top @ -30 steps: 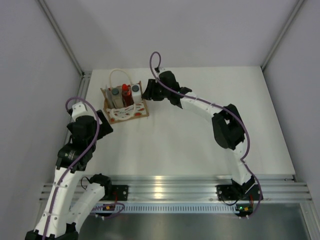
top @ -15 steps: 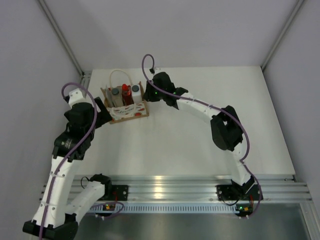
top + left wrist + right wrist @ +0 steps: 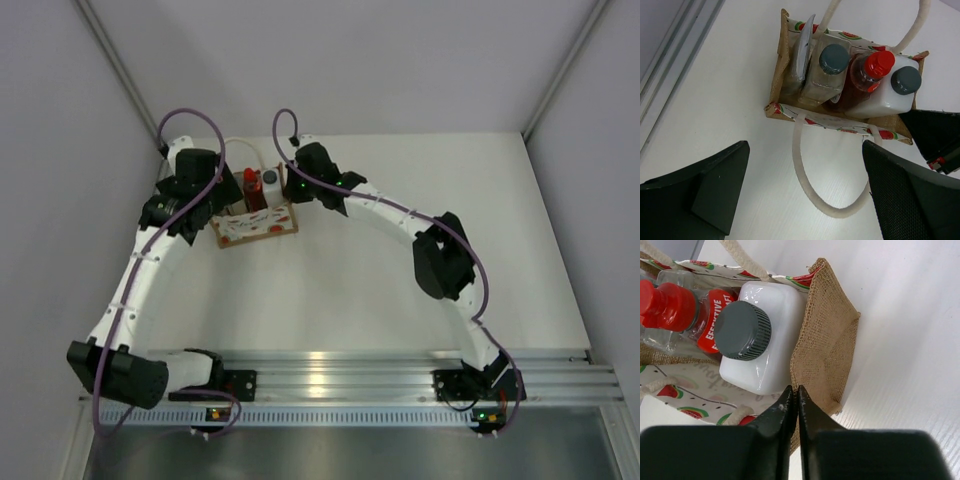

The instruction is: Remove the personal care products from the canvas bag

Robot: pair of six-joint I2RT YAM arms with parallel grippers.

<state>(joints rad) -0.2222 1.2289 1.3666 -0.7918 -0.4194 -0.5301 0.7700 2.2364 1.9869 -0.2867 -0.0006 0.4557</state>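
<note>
Left gripper: jaws fully apart, holding nothing, poised above the table. The canvas bag stands just ahead of the fingertips, mouth open toward me. One white rope handle has flopped outward and lies looped on the table directly between my two left fingers. Right gripper: jaws drawn together, and by the wrist view they pinch the upper edge of the bag's burlap end wall; the fabric there is creased and bowed outward to the right of the tips. Contents, all four still inside and caps up where caps show. The white bottle with a dark grey ribbed cap sits immediately ahead of the right fingertips, pressed against that end wall. The red-capped bottle, red label on a clear body, is touching it on the far left side. Beyond it, counted from the left wrist view, come a clear bottle with a dark cap and then the pale tube, tilted against the opposite end wall.
</note>
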